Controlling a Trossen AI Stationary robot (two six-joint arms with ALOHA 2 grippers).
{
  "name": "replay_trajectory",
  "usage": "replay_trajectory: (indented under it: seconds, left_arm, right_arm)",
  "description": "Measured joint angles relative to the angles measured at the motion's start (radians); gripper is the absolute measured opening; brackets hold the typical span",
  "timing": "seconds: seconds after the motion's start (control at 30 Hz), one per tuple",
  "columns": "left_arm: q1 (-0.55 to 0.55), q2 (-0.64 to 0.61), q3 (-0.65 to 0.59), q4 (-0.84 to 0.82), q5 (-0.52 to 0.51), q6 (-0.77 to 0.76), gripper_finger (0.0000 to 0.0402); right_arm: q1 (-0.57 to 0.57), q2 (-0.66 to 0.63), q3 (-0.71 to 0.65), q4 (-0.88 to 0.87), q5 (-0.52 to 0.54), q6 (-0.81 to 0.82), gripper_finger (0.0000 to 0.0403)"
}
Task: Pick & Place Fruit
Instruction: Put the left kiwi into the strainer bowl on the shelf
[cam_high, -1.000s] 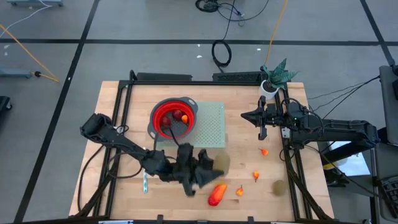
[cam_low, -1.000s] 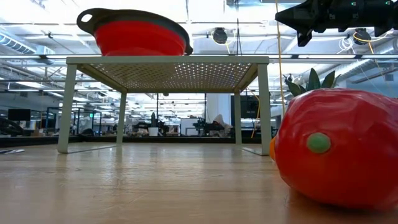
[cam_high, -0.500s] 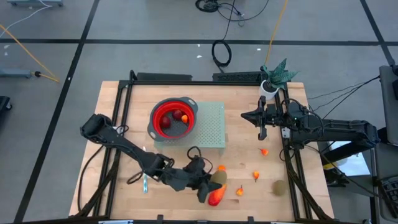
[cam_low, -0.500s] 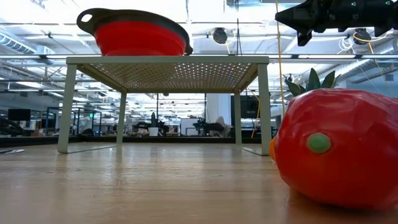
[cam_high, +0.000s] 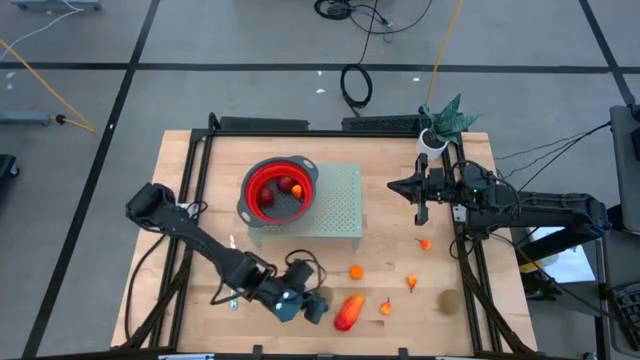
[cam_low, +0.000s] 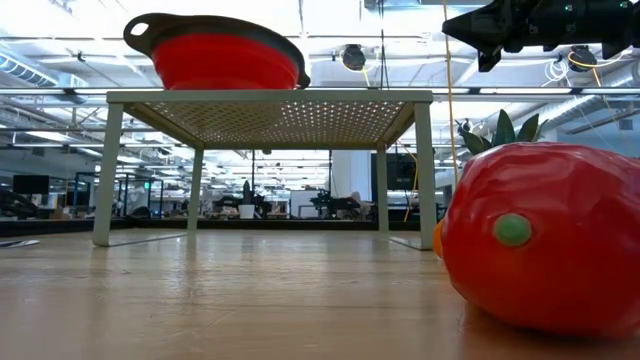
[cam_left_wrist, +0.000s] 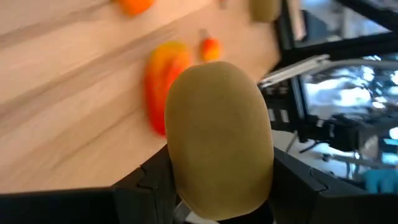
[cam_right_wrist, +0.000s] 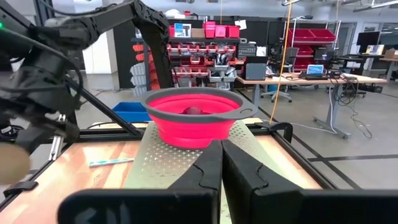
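Observation:
My left gripper (cam_high: 316, 306) is near the table's near edge, shut on a brown-green oval fruit (cam_left_wrist: 217, 137). Just to its right lies the elongated red-orange piece (cam_high: 348, 312), which looms close in the low view (cam_low: 540, 240). A round orange fruit (cam_high: 356, 271), small orange pieces (cam_high: 385, 307) (cam_high: 411, 282) (cam_high: 425, 243) and a second brown-green oval (cam_high: 449, 299) lie on the bare wood. Dark-red round fruits (cam_high: 286, 186) sit in the red bowl (cam_high: 262, 172). My right gripper (cam_high: 420, 214) waits shut at the right, held high above the table (cam_low: 487, 55). My left gripper pinches the brown-green oval between its two fingers (cam_left_wrist: 152, 180), one on each long side (cam_left_wrist: 177, 155). The oval's rounded end (cam_left_wrist: 214, 74) sticks out past the fingertips. It is clear of the table.
The red bowl stands on a pale perforated stand (cam_high: 340, 200) in the table's middle; the low view shows its legs (cam_low: 105, 170). A slim silver knife (cam_high: 232, 298) lies on the table beside my left arm. A toy plant (cam_high: 445, 118) stands at the far right corner.
My left gripper kept hold of the brown-green oval, lowered it and drew back with it toward the table's near edge and left. The round orange fruit that the gripper covered shows now. My right arm kept still.

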Motion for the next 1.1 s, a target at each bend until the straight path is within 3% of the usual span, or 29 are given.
replay_trajectory:
  seconds: [0.27,0.47,0.7,1.1]
  left_arm:
    - [-0.066,-0.110,0.000,-0.330,-0.051,-0.226,0.0186]
    - [-0.084,-0.175,0.000,-0.568,-0.009,-0.346,0.0186]
    - [-0.089,-0.239,0.000,-0.795,0.114,-0.407,0.0186]
    - [-0.089,-0.365,0.000,-1.084,0.131,-0.422,0.0186]
  right_arm:
    - [0.000,0.000,0.000,-0.001,0.000,0.000,0.0000]
    - [0.000,0.000,0.000,-0.001,0.000,0.000,0.0000]
    - [0.000,0.000,0.000,-0.001,0.000,0.000,0.0000]
    - [0.000,0.000,0.000,0.000,0.004,0.000,0.0000]
